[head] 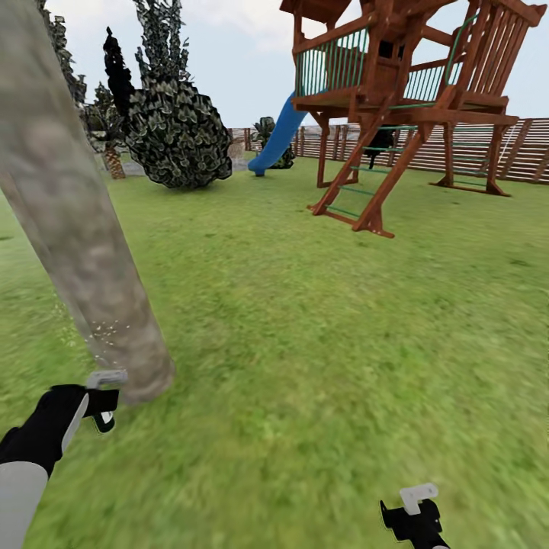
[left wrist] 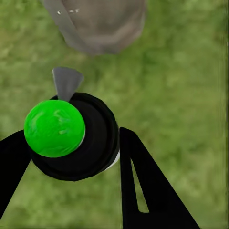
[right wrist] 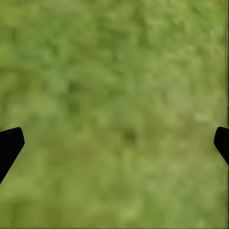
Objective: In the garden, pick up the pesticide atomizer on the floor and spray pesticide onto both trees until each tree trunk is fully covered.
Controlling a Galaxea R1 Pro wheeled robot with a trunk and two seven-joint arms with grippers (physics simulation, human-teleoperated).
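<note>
My left gripper is shut on the pesticide atomizer, a round black bottle seen from above with a bright green top and a grey nozzle. The nozzle points at the foot of a pale grey-brown tree trunk just ahead, which leans up the left of the head view. Whitish specks fleck the lower trunk. At the lower right my right gripper hangs open above the grass floor, holding nothing.
A wooden play tower with a blue slide stands far right. A slatted fence closes the back. A dark round bush and a short palm stand beyond the trunk. Open lawn lies ahead and right.
</note>
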